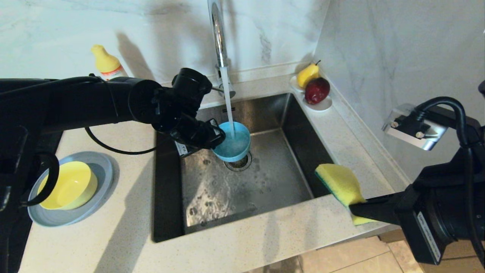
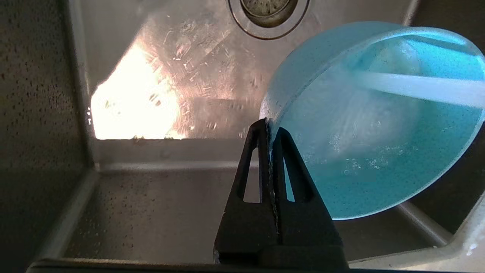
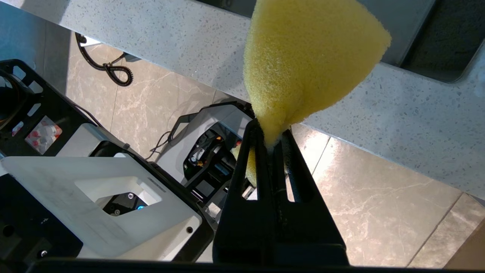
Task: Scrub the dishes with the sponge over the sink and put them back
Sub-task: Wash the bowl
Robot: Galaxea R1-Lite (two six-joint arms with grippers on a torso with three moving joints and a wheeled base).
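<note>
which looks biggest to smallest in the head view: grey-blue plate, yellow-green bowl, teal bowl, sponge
1. grey-blue plate
2. yellow-green bowl
3. teal bowl and sponge: these look alike, and the sponge is nearer the camera, so no ranking between them.

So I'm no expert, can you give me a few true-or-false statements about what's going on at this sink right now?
1. The left gripper holds the teal-blue bowl by its rim. True.
2. The faucet is off. False: water is running into the bowl.
3. The right gripper has its jaws shut on the sponge. True.
4. The sponge is rubbing the bowl. False: it is held apart, over the counter edge.
5. The yellow-green bowl sits on the grey-blue plate. True.
</note>
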